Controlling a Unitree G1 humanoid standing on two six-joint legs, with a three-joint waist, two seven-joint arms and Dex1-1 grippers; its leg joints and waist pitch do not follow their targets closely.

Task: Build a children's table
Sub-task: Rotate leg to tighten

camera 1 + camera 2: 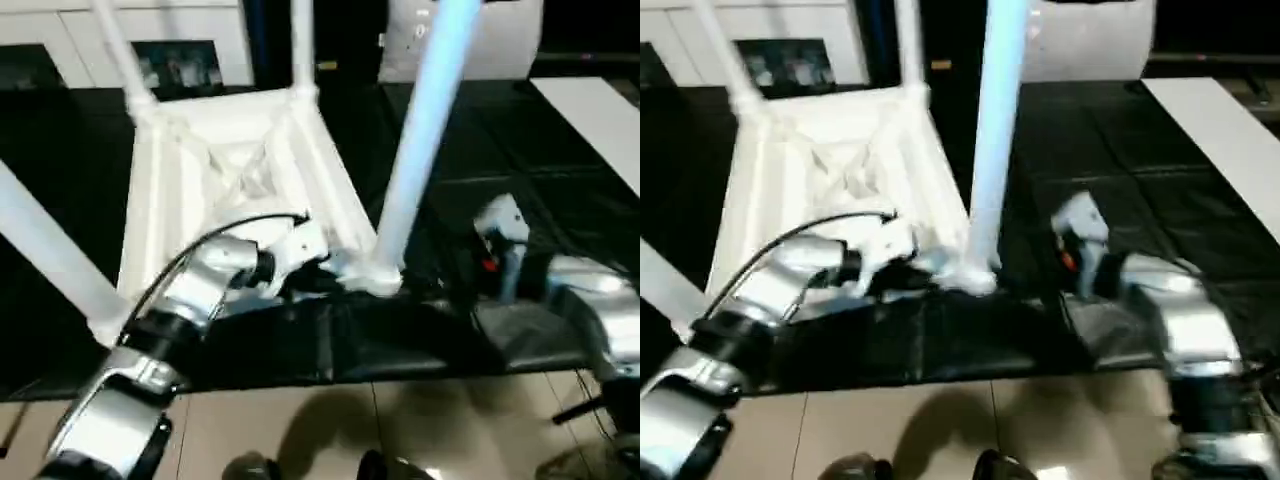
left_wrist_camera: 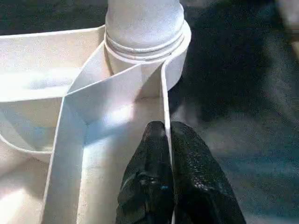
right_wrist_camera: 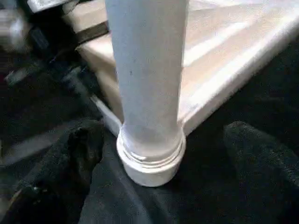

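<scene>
The white children's table [image 1: 230, 170] lies upside down on a black mat, ribbed underside up. Legs rise from its corner sockets: the near-right leg [image 1: 420, 130], the near-left leg [image 1: 45, 245] and two at the back [image 1: 303, 45]. My left gripper [image 2: 166, 135] is shut on the thin rim wall of the table top, just short of the near-right socket [image 2: 145, 32]. My right gripper [image 3: 163, 133] is open just beyond that corner. Its fingers [image 3: 79, 154] are spread wide, low on either side of the near-right leg's base [image 3: 149, 158], without touching it.
The black mat [image 1: 400, 340] ends at a tiled floor [image 1: 300, 420] right in front of me. A flat white board [image 1: 600, 120] lies at the far right. A white cabinet with glass doors [image 1: 180, 60] stands behind the table.
</scene>
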